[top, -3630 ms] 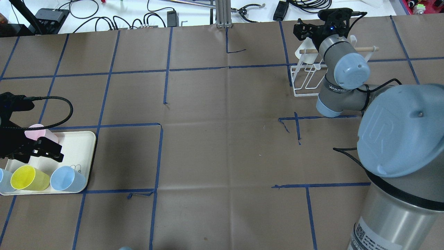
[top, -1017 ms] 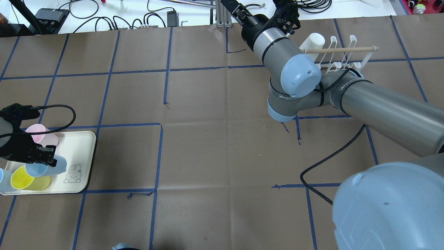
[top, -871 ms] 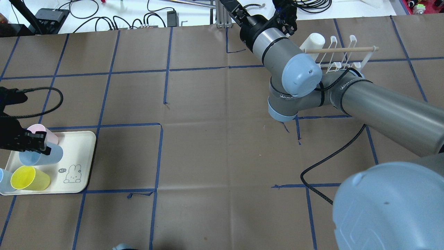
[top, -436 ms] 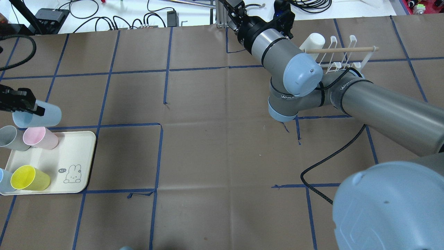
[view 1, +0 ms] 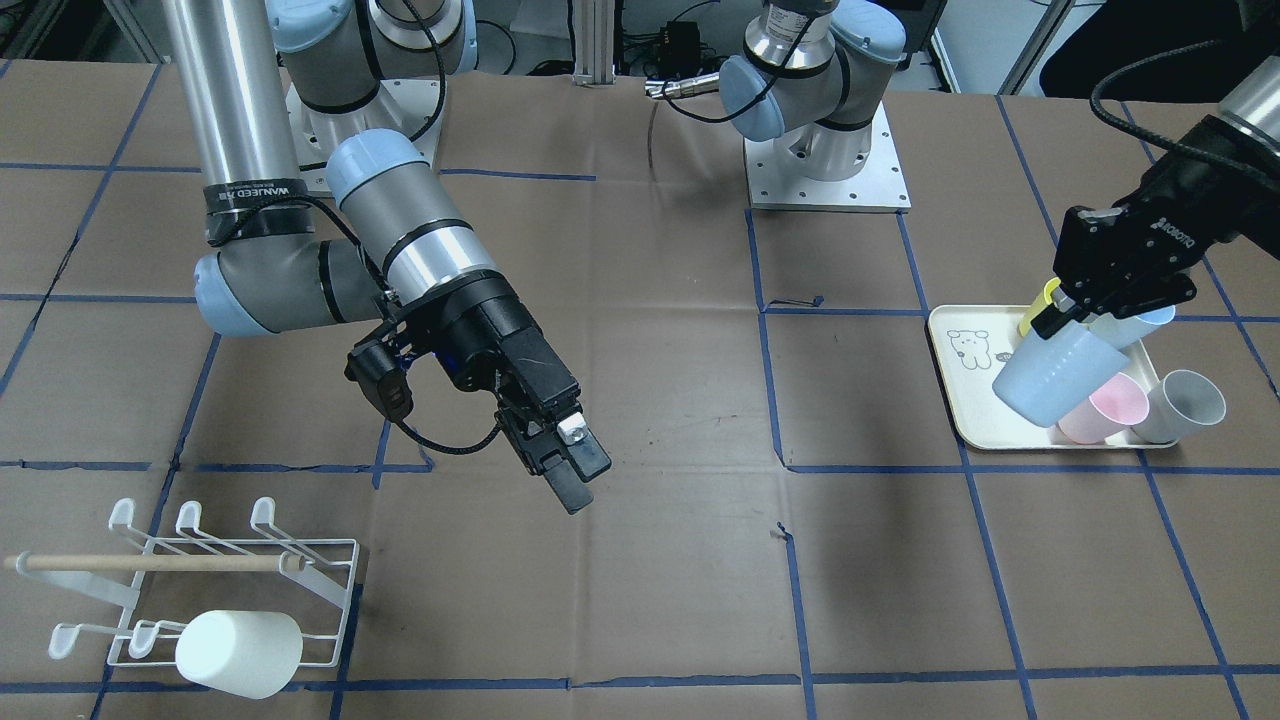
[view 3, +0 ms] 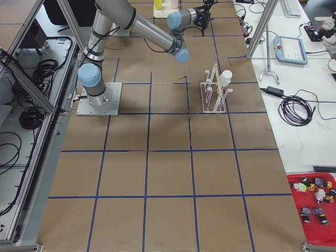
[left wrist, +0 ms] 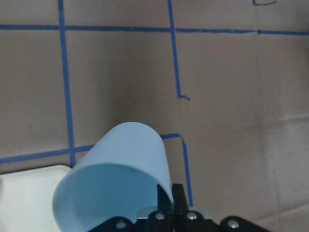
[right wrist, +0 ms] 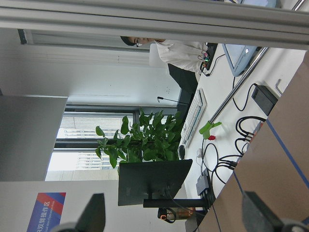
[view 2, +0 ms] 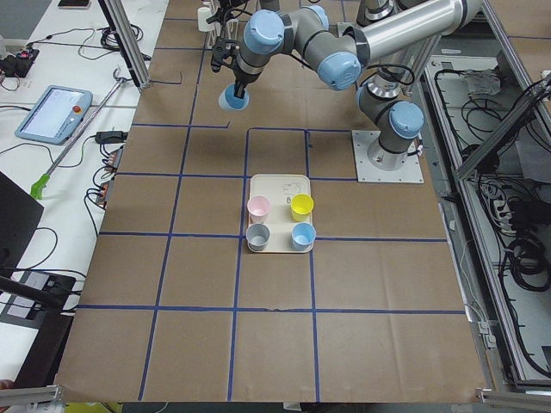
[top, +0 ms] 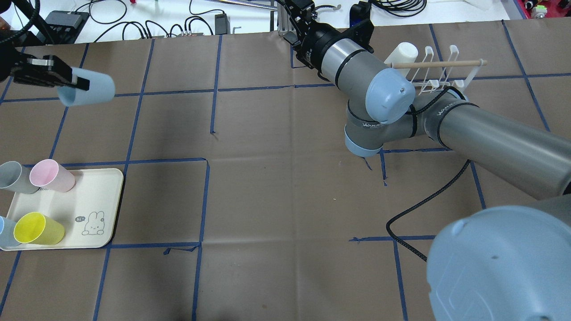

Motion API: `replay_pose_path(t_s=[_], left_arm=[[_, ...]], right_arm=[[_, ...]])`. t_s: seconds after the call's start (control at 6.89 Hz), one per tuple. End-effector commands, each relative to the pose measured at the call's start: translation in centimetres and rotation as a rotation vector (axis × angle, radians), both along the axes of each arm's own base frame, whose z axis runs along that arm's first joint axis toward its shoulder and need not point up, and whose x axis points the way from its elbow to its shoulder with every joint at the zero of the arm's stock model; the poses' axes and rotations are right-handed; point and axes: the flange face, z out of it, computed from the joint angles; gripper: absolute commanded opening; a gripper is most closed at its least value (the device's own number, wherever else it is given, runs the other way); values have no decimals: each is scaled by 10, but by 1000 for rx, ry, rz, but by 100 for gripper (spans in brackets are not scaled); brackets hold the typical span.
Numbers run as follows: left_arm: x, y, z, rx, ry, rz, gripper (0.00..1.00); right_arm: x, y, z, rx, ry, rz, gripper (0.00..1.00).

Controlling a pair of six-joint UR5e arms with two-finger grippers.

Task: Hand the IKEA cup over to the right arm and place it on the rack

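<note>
My left gripper (top: 75, 82) is shut on the rim of a light blue IKEA cup (top: 89, 89), which it holds tilted in the air past the tray; the front view shows the same gripper (view 1: 1062, 316) and cup (view 1: 1045, 378), and the left wrist view looks into the cup (left wrist: 118, 183). The right arm's gripper (view 1: 578, 482) hangs open and empty over the table's middle, pointing away from the robot. The white wire rack (view 1: 300, 560) with its wooden dowel stands at the far right (top: 439, 73), and one white cup (view 1: 240, 655) rests on its prongs.
A cream tray (top: 107, 191) with a rabbit drawing holds a pink cup (top: 49, 174), a yellow cup (top: 38, 228) and another blue one; a grey cup (top: 11, 177) stands at its edge. The right arm's black cable (top: 424, 200) trails over the table. Cables lie beyond the far edge.
My left gripper took the blue cup from the tray, lifted it and carried it away from the tray. The right arm left the rack and swung toward the table's middle.
</note>
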Motion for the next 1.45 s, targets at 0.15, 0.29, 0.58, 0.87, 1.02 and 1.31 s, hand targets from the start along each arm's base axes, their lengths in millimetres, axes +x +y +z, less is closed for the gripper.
replay_pose_path(t_s=[0.15, 0.29, 0.58, 0.87, 1.02, 1.31], left_arm=[[-51, -36, -5, -280, 61, -178, 0], [-56, -57, -24, -369, 119, -224, 0], [-63, -66, -62, -518, 176, -289, 0], [-84, -44, -109, -615, 191, -326, 0], [-94, -27, -111, -633, 197, -325, 0], [-126, 15, -100, -585, 230, -283, 1]], right_arm=[[1, 2, 3, -2, -4, 19, 100], [0, 2, 4, -4, -4, 15, 100], [0, 2, 4, -3, -5, 13, 100], [0, 1, 1, 8, -12, 10, 100], [0, 0, 1, 8, -12, 9, 100], [-1, 0, 1, 7, -11, 9, 100]])
